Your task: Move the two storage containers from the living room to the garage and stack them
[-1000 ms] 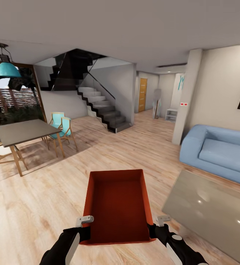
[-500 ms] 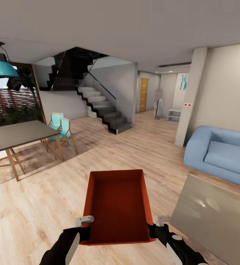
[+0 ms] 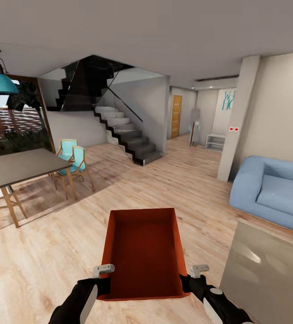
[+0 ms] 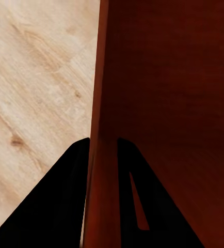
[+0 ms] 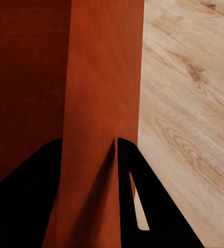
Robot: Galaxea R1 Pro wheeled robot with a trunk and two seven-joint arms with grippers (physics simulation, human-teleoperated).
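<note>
I carry one orange-red storage container [image 3: 144,252] out in front of me, held level above the wood plank floor [image 3: 51,243] of the living room. My left gripper [image 3: 102,275] pinches the container's left wall close to the near corner, and my right gripper [image 3: 195,275] pinches the right wall close to its near corner.

From my left wrist, the wall [image 4: 99,129] runs straight between my two dark fingers [image 4: 55,206], one outside it and one inside, both pressed against it. My right wrist shows the same grip: the right wall [image 5: 99,113] sits squeezed between the fingers [image 5: 143,201].

The container is lidless and its floor is bare. The grey glass coffee table [image 3: 268,270] stands near my right, with the light-blue sofa [image 3: 272,191] beyond it.
</note>
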